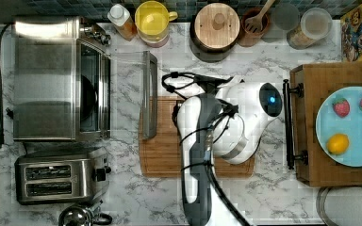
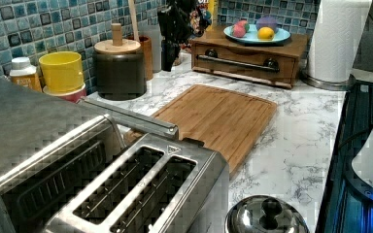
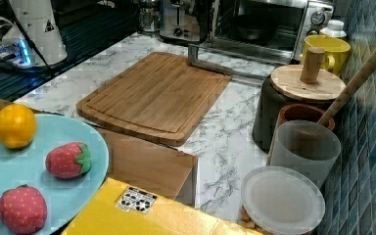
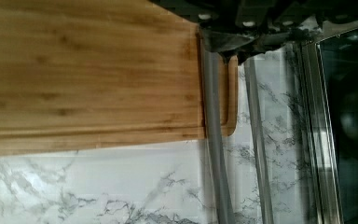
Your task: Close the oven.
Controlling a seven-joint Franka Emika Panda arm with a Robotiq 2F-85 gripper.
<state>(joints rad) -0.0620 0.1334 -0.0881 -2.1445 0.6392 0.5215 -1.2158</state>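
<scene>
tool (image 4: 235, 44) short of oven (image 1: 59, 77) door handle (image 4: 213, 140)

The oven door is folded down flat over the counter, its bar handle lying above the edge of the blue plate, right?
Not quite. The oven door is folded down flat, but its bar handle lies above the edge of the wooden cutting board, as the top view shows. The blue plate sits far across the counter on a wooden box.

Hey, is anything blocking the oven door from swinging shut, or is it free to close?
Nothing visible blocks it. The oven door lies folded down flat, its bar handle over the edge of the cutting board. The glass and the opening look bare apart from a dark pan inside the cavity. The claw sits above the counter, short of the handle.
</scene>
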